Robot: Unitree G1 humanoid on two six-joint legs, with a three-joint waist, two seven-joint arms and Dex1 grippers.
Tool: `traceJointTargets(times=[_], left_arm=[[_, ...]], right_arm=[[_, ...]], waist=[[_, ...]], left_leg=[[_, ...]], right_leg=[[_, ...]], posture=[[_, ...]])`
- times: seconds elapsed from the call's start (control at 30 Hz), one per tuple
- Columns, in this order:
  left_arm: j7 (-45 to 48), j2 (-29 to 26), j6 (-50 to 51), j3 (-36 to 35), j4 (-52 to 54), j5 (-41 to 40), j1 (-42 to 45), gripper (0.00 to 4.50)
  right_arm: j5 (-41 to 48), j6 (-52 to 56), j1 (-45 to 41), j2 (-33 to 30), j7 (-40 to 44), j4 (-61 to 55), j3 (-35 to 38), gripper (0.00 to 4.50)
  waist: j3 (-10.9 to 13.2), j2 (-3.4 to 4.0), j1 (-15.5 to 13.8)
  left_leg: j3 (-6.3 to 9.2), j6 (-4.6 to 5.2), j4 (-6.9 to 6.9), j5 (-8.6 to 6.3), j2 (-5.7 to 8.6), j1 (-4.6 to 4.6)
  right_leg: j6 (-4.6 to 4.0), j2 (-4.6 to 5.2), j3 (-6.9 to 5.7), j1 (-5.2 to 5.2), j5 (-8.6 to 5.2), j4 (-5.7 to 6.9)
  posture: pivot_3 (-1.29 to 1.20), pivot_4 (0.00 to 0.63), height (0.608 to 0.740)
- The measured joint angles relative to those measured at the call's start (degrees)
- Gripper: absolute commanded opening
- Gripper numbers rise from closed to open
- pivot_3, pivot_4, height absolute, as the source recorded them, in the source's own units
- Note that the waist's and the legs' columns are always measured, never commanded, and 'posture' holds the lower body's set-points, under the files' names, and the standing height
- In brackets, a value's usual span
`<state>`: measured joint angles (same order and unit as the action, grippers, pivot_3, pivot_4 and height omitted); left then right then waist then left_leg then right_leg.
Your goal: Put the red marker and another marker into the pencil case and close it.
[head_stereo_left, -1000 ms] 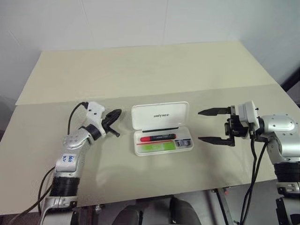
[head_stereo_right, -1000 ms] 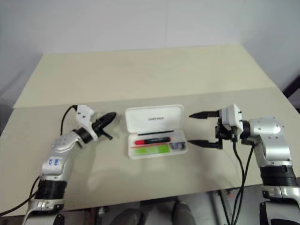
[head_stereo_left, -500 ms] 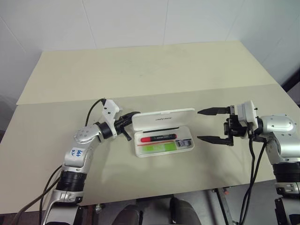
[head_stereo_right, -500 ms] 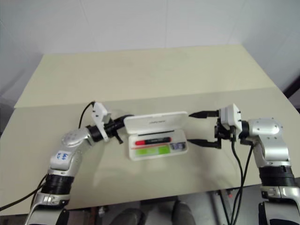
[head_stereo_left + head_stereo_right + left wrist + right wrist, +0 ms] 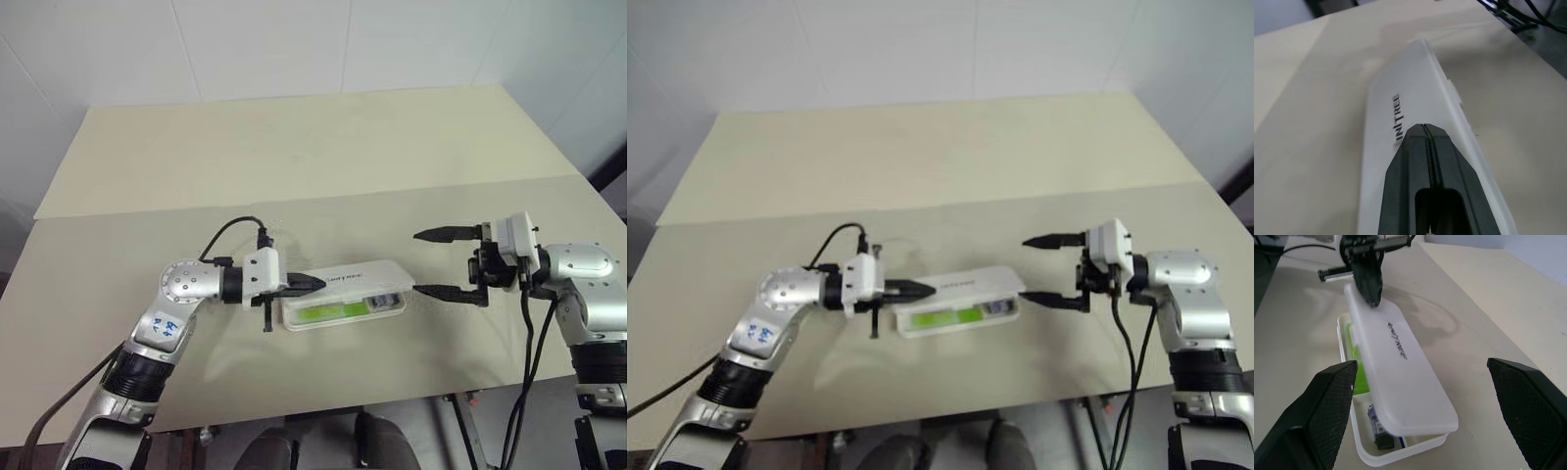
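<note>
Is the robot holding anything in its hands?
No. The shut left gripper only presses on the pencil case lid; the right gripper is open, empty.

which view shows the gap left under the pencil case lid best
The right wrist view: it faces the pencil case end-on, lid ajar above the tray. The eye views show a thin gap from above; the left wrist view shows the lid top under the shut left tool.

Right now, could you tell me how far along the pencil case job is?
Done: the red marker lies inside the pencil case. In hand: the shut left gripper presses the lid down, part-closed, front gap showing. Left: shutting it fully. The right gripper waits open beside it.
</note>
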<state>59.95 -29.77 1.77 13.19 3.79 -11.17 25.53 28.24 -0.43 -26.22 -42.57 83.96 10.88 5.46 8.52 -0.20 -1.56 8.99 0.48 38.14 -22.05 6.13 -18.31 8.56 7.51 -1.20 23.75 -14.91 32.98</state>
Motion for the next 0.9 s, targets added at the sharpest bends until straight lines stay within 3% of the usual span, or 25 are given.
traceJointTargets(times=[0.83,0.9], left_arm=[[0.1,0.1,0.7,1.4,0.0,0.9,0.4,0.03],[-1.4,0.5,4.3,3.4,-0.3,3.8,1.1,0.03]], right_arm=[[0.7,1.8,0.0,-0.4,-0.3,-1.2,1.1,4.5],[0.9,3.0,1.2,-0.6,-1.2,-3.2,1.6,4.5]], waist=[[0.0,0.0,0.0],[0.0,0.04,-0.2]], left_leg=[[-0.01,0.0,0.02,0.0,0.01,0.01],[0.03,0.0,0.02,0.0,0.03,0.01]], right_leg=[[0.01,0.0,0.01,0.0,0.01,0.01],[0.01,0.01,0.0,-0.02,0.01,0.04]], posture=[[0.0,0.15,0.74],[0.0,0.15,0.74]])
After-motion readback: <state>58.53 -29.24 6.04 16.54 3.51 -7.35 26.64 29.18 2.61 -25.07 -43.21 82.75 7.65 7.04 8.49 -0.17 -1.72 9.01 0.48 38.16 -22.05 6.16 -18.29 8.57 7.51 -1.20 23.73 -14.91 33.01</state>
